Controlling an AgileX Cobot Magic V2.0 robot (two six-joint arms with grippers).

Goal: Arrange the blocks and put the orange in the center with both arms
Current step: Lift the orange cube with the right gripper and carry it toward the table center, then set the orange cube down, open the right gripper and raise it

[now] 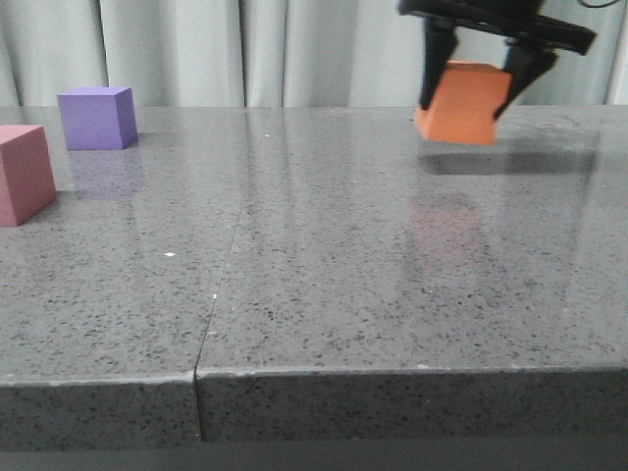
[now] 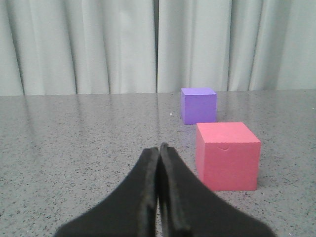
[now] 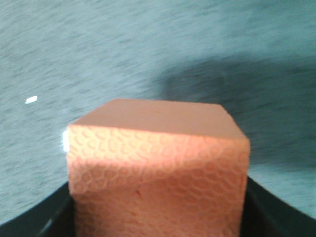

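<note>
My right gripper [image 1: 473, 93] is shut on the orange cube [image 1: 463, 102] and holds it tilted, a little above the table at the far right. The cube fills the right wrist view [image 3: 158, 173], a dark finger on each side. The purple cube [image 1: 96, 118] stands at the far left, and the pink cube [image 1: 22, 174] stands nearer at the left edge, partly cut off. My left gripper [image 2: 159, 148] is shut and empty; it does not show in the front view. In its view the pink cube [image 2: 227, 155] stands close beside the fingertips and the purple cube [image 2: 198, 105] behind it.
The grey speckled table [image 1: 314, 275] has a seam running from the front edge toward the back. Its front edge is near the camera. A pale curtain [image 1: 245, 49] hangs behind the table.
</note>
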